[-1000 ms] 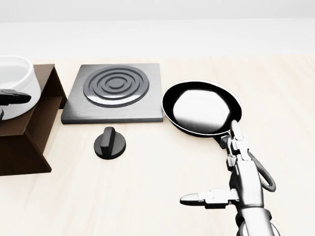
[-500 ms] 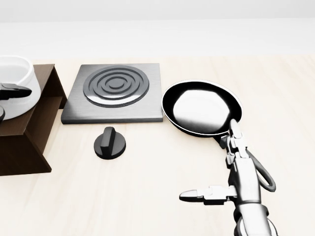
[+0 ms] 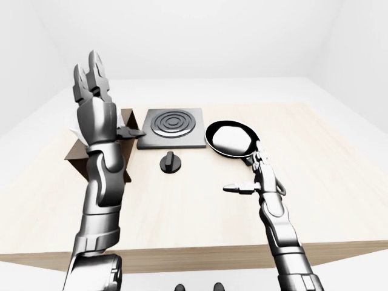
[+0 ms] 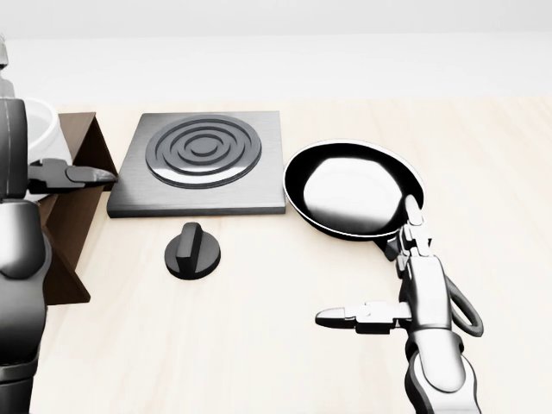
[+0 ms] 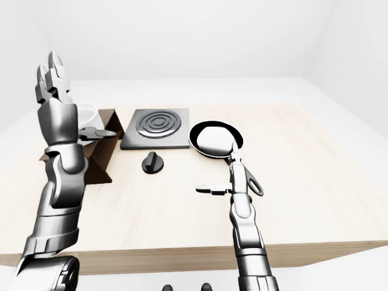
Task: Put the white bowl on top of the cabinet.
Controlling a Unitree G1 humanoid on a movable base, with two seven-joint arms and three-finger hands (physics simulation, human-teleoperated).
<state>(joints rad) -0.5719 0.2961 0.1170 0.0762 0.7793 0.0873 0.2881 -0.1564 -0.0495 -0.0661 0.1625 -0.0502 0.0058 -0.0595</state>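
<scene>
The white bowl [image 4: 40,131] rests on the top of the dark brown cabinet [image 4: 83,152] at the left edge of the head view, partly hidden by my left arm. My left hand [image 3: 92,85] is raised high above the cabinet, open, with two fingers pointing up and the thumb [image 4: 86,176] stretched over the cabinet's top; it holds nothing. Low on the right of the head view, my right hand [image 4: 379,285] hangs open over the table, just below the pan, and is empty.
A square grey hob plate [image 4: 200,159] lies right of the cabinet, with a black knob [image 4: 192,250] below it. A black frying pan [image 4: 354,188] sits to the right, its handle under my right hand. The table's near edge [image 3: 200,251] runs across the left-eye view.
My left hand has left the bowl and risen; its forearm now fills the head view's left edge. The bowl stays on the cabinet. The right hand has barely moved.
</scene>
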